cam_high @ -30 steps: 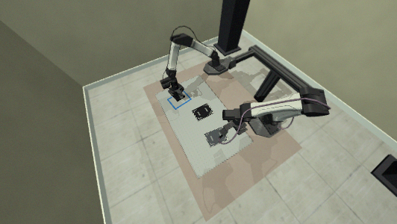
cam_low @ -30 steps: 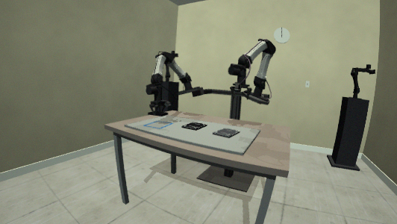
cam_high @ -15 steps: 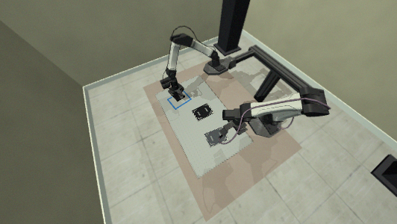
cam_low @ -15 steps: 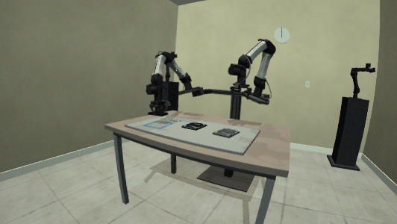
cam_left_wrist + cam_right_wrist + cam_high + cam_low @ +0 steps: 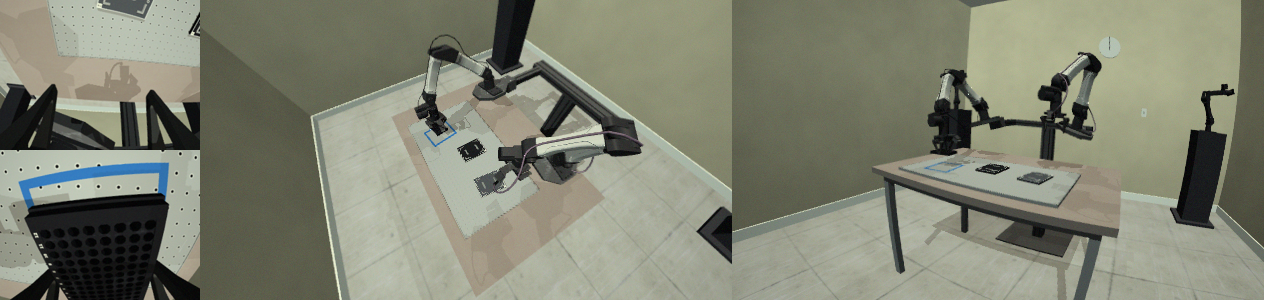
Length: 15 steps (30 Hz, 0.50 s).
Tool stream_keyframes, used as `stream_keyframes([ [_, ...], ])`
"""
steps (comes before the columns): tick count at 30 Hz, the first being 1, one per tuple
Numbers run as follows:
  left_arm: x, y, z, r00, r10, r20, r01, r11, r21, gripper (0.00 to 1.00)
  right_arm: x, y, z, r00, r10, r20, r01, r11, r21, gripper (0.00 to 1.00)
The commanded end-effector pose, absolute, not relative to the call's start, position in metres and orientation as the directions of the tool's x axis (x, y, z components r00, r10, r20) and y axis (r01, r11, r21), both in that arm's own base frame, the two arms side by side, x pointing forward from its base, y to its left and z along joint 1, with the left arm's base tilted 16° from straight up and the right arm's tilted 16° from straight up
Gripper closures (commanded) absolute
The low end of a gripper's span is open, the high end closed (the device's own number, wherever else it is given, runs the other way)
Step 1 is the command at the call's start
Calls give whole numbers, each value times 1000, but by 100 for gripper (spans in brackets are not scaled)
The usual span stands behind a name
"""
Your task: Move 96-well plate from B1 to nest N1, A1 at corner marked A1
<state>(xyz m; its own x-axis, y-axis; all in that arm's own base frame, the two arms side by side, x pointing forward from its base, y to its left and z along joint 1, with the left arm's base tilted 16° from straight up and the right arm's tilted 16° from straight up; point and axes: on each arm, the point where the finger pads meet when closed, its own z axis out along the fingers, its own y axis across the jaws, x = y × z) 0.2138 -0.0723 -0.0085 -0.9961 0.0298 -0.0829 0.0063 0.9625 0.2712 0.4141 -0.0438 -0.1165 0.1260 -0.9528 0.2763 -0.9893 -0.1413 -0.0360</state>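
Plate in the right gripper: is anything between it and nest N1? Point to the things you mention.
Yes: the low black nest (image 5: 471, 149) (image 5: 992, 168) (image 5: 197, 28) lies along the way. The raised left gripper (image 5: 511, 179) (image 5: 1053, 120) (image 5: 103, 90), near the grey nest N1 (image 5: 481, 186) (image 5: 1034, 177) (image 5: 127, 7), might also obstruct.

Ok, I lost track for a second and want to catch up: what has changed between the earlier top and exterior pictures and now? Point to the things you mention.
Nothing visibly changed. The right gripper (image 5: 440, 128) (image 5: 944, 145) (image 5: 103, 266) still holds the 96-well plate (image 5: 943, 152) (image 5: 101, 210) by the blue outline (image 5: 429, 139) (image 5: 936, 171) (image 5: 94, 171), and the left gripper (image 5: 499, 182) (image 5: 1049, 116) (image 5: 103, 90) stays off to the other side, nothing in it.
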Motion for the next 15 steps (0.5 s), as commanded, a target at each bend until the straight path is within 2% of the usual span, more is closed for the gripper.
stream_keyframes([
  [1,207,-71,-6,-997,28,-74,8,963,269,0,418,-38,-100,127,-949,287,-986,-152,-65,100],
  [15,207,-71,-6,-997,28,-74,8,963,269,0,420,-37,-100,125,-949,289,-985,-153,-76,100],
])
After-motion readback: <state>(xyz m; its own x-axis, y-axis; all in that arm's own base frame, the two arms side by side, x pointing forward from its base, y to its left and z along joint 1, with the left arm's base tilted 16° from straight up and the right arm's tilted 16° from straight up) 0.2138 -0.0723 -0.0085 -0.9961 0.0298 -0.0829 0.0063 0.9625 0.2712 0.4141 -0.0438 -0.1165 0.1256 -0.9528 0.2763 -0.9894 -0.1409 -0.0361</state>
